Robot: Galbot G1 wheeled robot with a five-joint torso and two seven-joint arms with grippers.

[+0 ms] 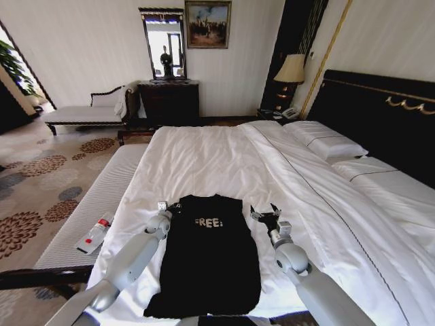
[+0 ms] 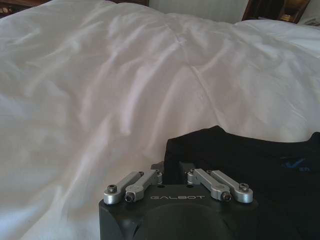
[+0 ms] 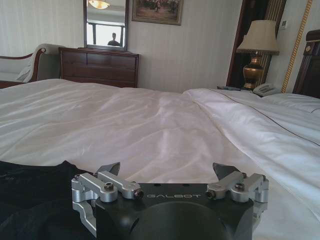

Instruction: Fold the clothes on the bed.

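Black short-sleeved cotton T-shirt point(image 1: 207, 261) with white "FREE!" lettering lies flat at the near foot of the large white-sheeted bed point(image 1: 204, 159), long axis running away from the robot, collar end far, sleeves apparently tucked in already so it reads as 1 narrow strip. Left gripper point(image 1: 165, 207) sits at the far-left shoulder corner, fingers drawn in low over the cloth edge; cannot tell if they pinch it. Right gripper point(image 1: 265, 214) sits just beside the far-right corner, jaws spread wide, holding nothing. Both are about equally near the collar end. Surface is soft wrinkled white duvet point(image 2: 100, 90), likely to drag. Dark wooden dresser point(image 1: 169, 102) and lamp point(image 1: 291, 71) stand by the far wall.
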